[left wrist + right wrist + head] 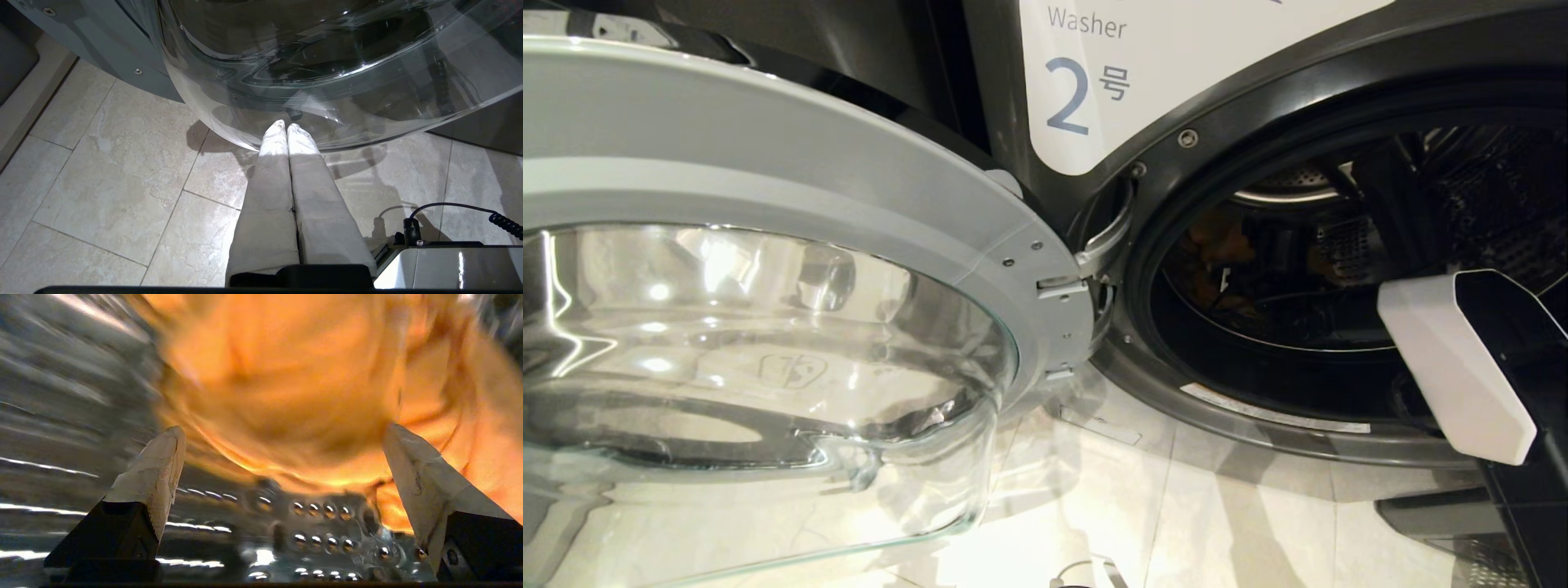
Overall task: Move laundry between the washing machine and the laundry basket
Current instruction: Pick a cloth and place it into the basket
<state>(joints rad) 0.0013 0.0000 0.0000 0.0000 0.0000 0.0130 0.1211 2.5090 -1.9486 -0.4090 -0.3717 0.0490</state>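
Grey washing machine (1258, 114) marked 2, glass door (768, 343) swung fully open on the left, drum (1339, 269) exposed. Right arm reaching into the drum mouth from the right.

Right gripper (282, 469) deep in the drum — fingers (159, 465) spread as wide as they go, nothing held yet, mustard-orange garment (286, 388) right ahead between and beyond the tips, lying on the perforated steel wall. Left gripper (288, 128) parked low over the floor tiles (102, 171) just under the door glass, fingers pressed together, empty.

Step judged: grab for unloading. To do well — push on until a thick fold sits between the tips, close on bunched cloth rather than an edge, keep tips off the steel, lift before pulling out so fabric clears the door seal.

Count: one machine in view, one door, one garment visible, two grippers. No basket in view.
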